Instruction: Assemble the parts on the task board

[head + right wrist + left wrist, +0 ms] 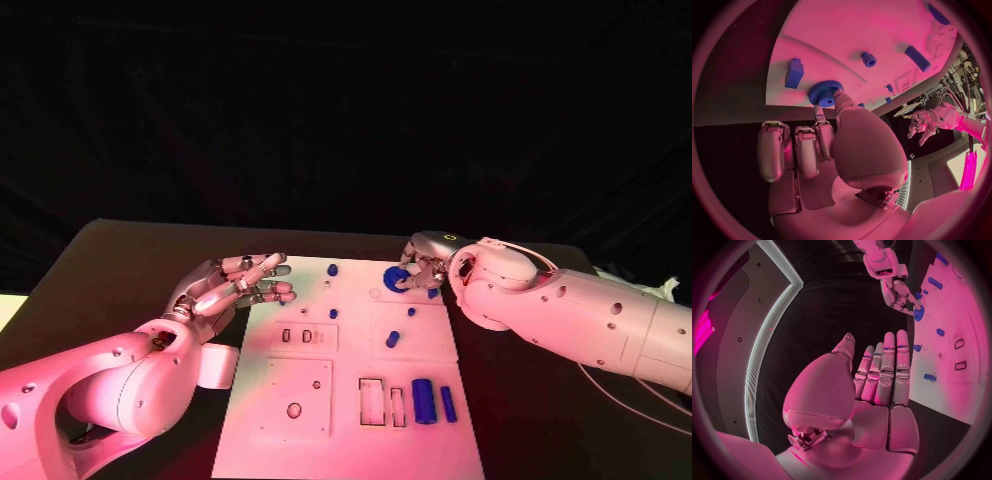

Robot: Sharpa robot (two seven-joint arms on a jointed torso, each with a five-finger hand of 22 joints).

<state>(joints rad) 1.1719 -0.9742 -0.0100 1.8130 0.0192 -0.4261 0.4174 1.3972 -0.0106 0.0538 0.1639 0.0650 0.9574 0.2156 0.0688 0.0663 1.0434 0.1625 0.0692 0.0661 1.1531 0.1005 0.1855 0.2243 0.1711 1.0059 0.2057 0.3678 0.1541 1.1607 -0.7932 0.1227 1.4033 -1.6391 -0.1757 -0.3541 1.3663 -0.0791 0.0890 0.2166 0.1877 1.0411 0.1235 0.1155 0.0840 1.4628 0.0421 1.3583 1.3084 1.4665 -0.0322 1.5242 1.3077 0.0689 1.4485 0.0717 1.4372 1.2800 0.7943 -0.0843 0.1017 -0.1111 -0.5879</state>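
black table (130,260), white task board (346,420), dark backdrop

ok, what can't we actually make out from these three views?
- Head view: how the right hand holds the blue gear; its own fingers cover the contact.
- Right wrist view: whether the gear is seated on the task board; the thumb hides its underside.
- Head view: shapes of the small blue parts; too small.
- Left wrist view: the board's near end, cut off by the circle's rim.

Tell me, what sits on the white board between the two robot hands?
In the head view, between the left hand and the right hand, which touches a blue gear, two small blue parts stand on the task board.
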